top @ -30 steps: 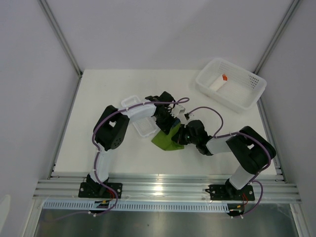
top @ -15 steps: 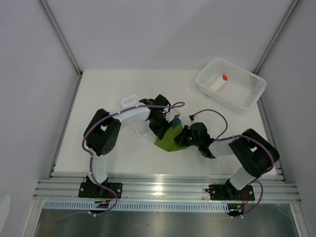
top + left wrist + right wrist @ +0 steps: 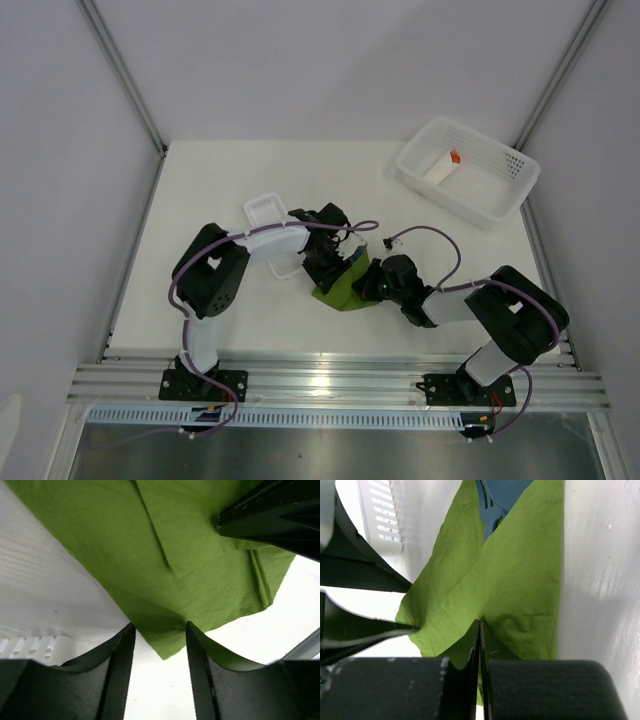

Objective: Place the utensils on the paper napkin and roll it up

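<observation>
The olive-green paper napkin (image 3: 342, 287) lies folded over on the table between both grippers. It also shows in the left wrist view (image 3: 165, 555) and the right wrist view (image 3: 515, 580). A blue utensil (image 3: 500, 495) sticks out from under a fold; I cannot tell which one it is, and the other is hidden. My right gripper (image 3: 370, 284) (image 3: 480, 630) is shut on a napkin fold. My left gripper (image 3: 326, 264) (image 3: 159, 647) is open, its fingers either side of a napkin corner, not gripping it.
The narrow white ribbed tray (image 3: 272, 232) lies just left of the napkin, partly under the left arm; its end shows in the right wrist view (image 3: 380, 515). A white basket (image 3: 505, 190) at the back right holds a white piece with an orange tip (image 3: 452, 158).
My left gripper has moved toward the near edge, down along the napkin's left side. My right gripper has shifted slightly nearer with the napkin fold still in it.
</observation>
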`<state>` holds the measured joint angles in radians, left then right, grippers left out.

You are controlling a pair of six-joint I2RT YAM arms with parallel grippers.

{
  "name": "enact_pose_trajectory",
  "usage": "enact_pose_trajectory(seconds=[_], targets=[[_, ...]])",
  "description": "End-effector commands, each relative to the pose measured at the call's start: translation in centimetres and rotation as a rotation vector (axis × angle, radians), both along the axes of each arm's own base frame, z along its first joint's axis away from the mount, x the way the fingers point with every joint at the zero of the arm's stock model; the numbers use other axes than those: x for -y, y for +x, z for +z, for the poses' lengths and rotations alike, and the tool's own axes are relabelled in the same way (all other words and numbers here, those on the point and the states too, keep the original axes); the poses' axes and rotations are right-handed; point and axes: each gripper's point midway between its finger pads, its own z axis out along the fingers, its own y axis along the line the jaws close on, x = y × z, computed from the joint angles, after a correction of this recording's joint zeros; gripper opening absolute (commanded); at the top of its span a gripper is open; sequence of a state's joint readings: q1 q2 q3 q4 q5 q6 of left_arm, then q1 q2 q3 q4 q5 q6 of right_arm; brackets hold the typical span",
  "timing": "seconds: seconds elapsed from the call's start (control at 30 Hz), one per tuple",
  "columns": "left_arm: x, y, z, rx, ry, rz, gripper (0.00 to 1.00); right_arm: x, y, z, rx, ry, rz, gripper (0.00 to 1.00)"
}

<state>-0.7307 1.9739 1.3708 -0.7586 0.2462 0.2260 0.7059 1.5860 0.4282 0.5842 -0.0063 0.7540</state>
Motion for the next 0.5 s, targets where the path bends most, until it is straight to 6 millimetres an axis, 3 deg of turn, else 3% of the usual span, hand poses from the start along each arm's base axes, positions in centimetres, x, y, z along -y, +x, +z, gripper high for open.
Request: enact_pose_trajectory(seconds=[0.0,0.3,0.47], targets=[[-0.6,-0.6,-1.1,-0.023,0.03,0.007,0.48,2.0,-1.3,-2.2,-0.056,-0.088,-0.038,0.0],[0.1,-1.4,-0.8,-0.082,-0.004,-0.014,0.27,1.8,-1.3,-2.6,-0.064,-0.086,-0.038,0.0],[0.7,-1.6,-0.8,-0.111,-0.02,-0.021,0.02,1.8,-1.4,-2.9,-0.071,-0.082,-0.041,0.0]])
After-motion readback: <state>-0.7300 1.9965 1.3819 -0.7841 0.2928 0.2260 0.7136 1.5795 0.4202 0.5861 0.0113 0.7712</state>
